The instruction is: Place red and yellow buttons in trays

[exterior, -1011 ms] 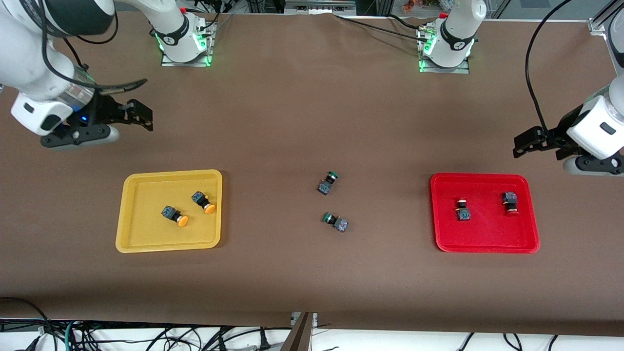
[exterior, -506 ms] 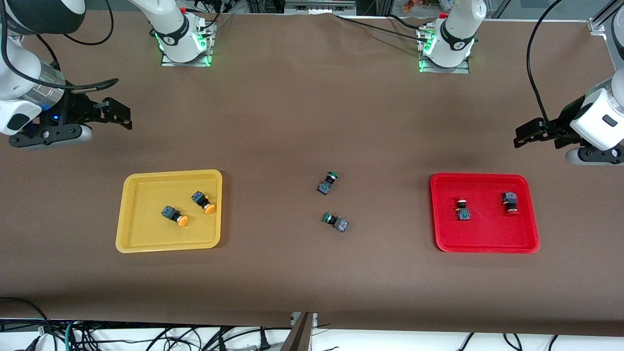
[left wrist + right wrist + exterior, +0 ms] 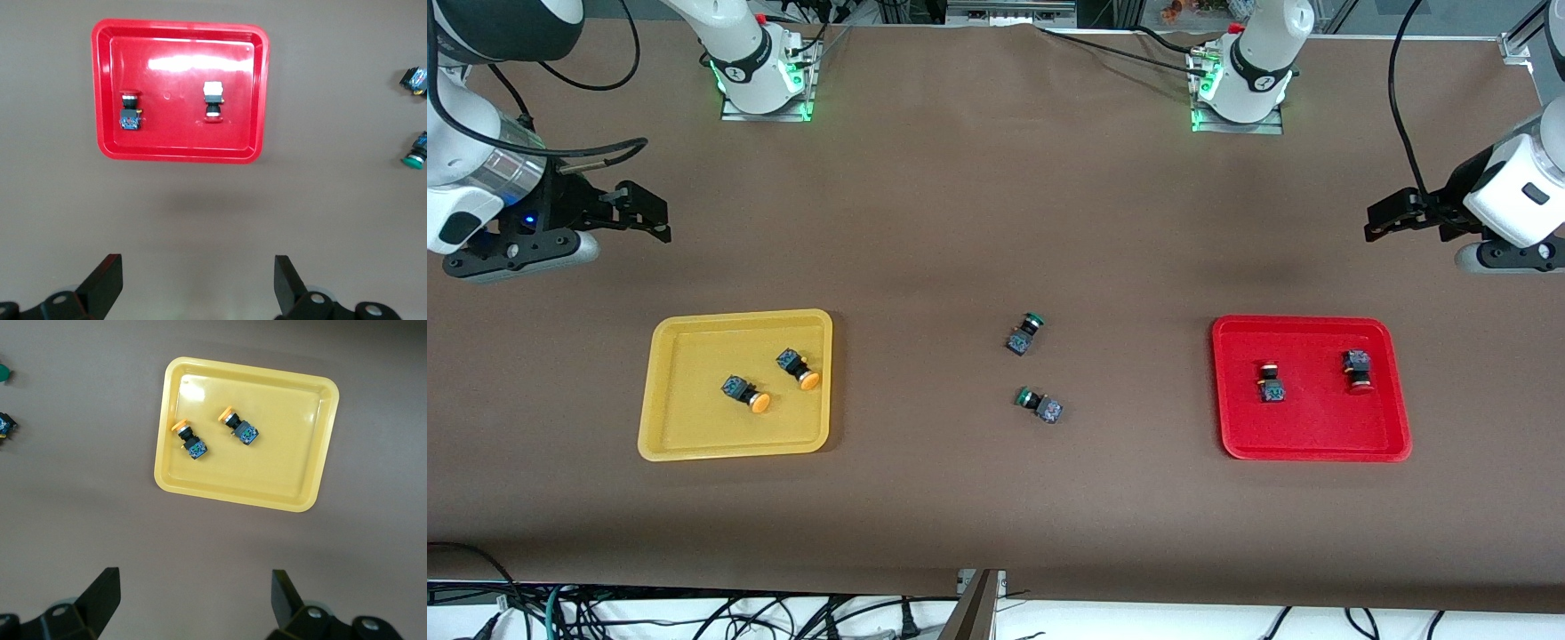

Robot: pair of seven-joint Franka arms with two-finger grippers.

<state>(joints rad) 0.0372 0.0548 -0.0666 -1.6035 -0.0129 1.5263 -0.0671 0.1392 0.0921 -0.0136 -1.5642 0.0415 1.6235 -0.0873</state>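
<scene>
Two yellow-capped buttons (image 3: 745,394) (image 3: 798,368) lie on their sides in the yellow tray (image 3: 694,427). Two red-capped buttons (image 3: 1270,380) (image 3: 1358,370) lie in the red tray (image 3: 1316,431). My right gripper (image 3: 660,218) is open and empty, up over bare table near the right arm's end. My left gripper (image 3: 1375,222) is open and empty, over bare table near the left arm's end. The left wrist view shows its gripper (image 3: 197,267) apart from the red tray (image 3: 173,87) and its buttons (image 3: 129,110) (image 3: 213,101). The right wrist view shows its gripper (image 3: 193,583) apart from the yellow tray (image 3: 287,453) and its buttons (image 3: 189,439) (image 3: 239,427).
Two green-capped switches (image 3: 1024,334) (image 3: 1040,404) lie on the brown table between the trays. They also show at the edge of the left wrist view (image 3: 415,150) and the right wrist view (image 3: 3,373). The arm bases stand along the table's edge farthest from the front camera.
Both grippers have drawn away from the trays, the right one toward its end of the table, the left one toward the bases. The buttons and trays have not moved.
</scene>
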